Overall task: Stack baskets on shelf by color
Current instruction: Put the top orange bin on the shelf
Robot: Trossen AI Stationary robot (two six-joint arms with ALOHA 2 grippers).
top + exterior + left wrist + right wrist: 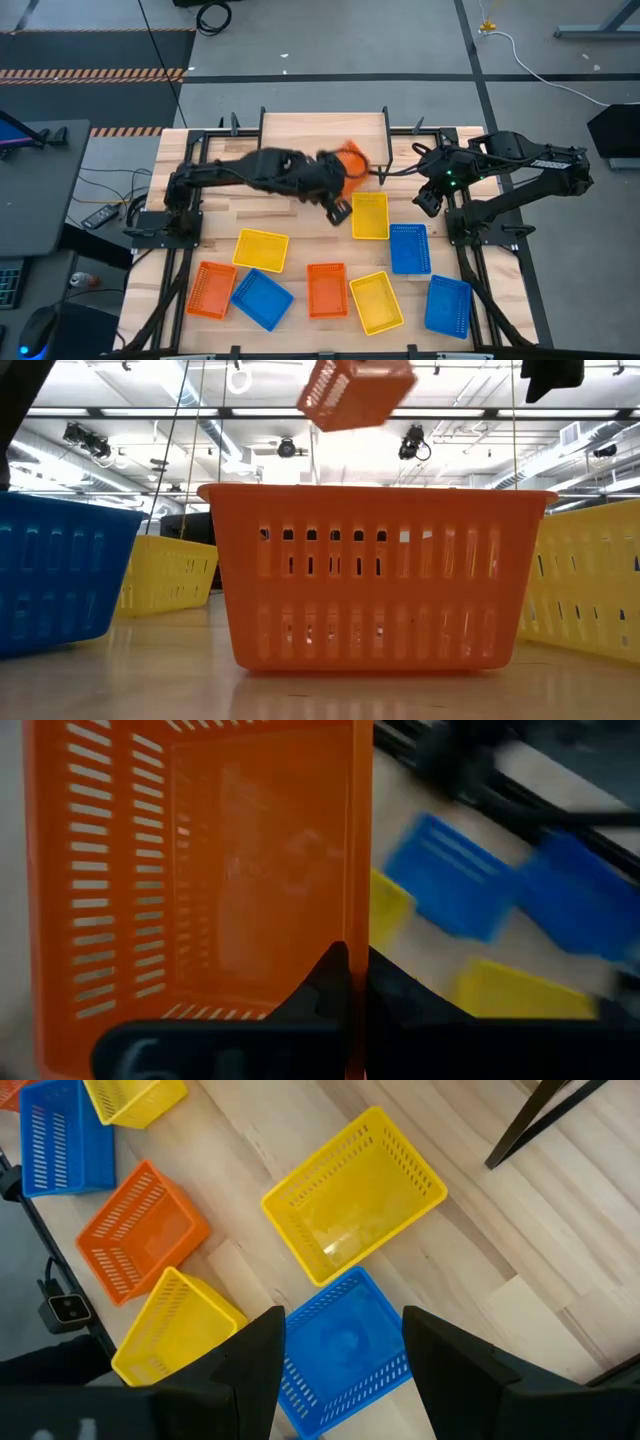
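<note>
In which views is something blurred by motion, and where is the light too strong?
High view: the orange basket held by the left gripper is smeared. Left wrist view: that basket is fairly sharp, the blue and yellow baskets behind streak. Low view: bright ceiling lights wash out the background. Right wrist view: sharp, evenly lit.

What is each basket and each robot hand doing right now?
Left gripper: shut on the rim of an orange basket.
Held orange basket: lifted off the table, tilted, over the shelf.
Right gripper: open, empty, above a blue basket.
Other orange baskets: two, upright on the table.
Yellow baskets: three, on the table.
Blue baskets: three, on the table.
</note>
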